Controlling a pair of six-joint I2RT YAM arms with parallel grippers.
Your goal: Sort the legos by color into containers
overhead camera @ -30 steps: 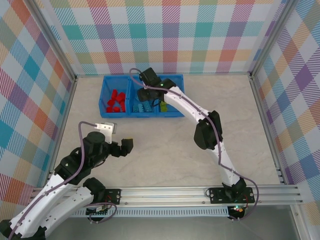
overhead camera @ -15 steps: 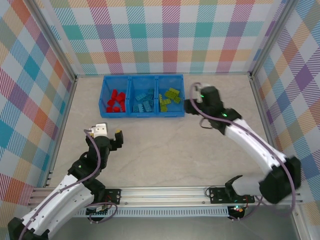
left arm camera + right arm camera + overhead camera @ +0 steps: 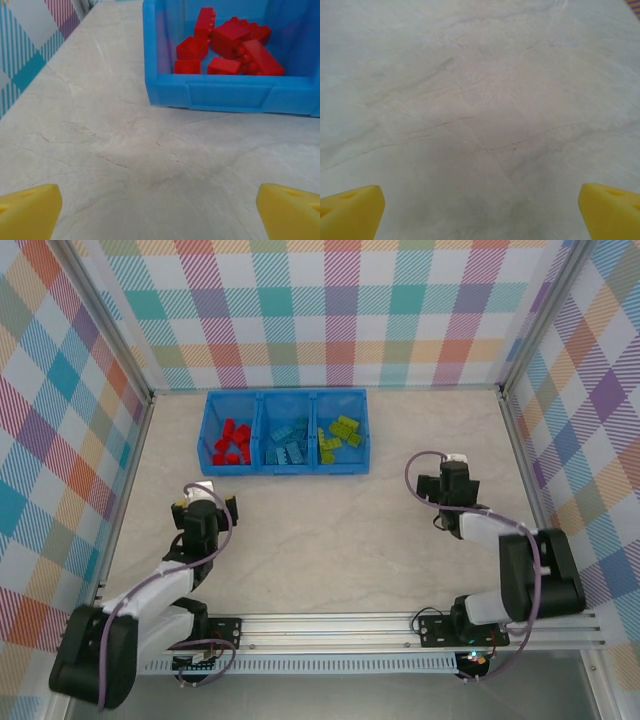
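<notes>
Though the walls (image 3: 330, 320) all round are a loud plaid of pastel checks, the worktop (image 3: 330, 540) itself is plain: pale, stone-patterned and veined with thin grey lines. A metal rail (image 3: 330, 623) runs along its near edge, where both arms are bolted.

Against the far edge, left of centre, sits the bright blue tray (image 3: 290, 469), its three square compartments in a row. The left one holds the red legos (image 3: 231, 443) in a loose heap. The middle one holds the light blue legos (image 3: 288, 444), and the right one the lime green legos (image 3: 341, 434). From above, each colour keeps to its own compartment.

Near the left edge the left claw (image 3: 205, 504) sits low, well short of the tray and pointed at it. Its wrist camera looks at the tray's near wall and the red bricks piled behind it. The yellow fingertips (image 3: 27, 210) stand in the bottom corners of that view, spread wide with nothing between them.

The right claw (image 3: 447, 485) sits low near the right edge, well apart from the tray. Its fingertips (image 3: 350, 207) are just as wide over bare surface, holding nothing.
</notes>
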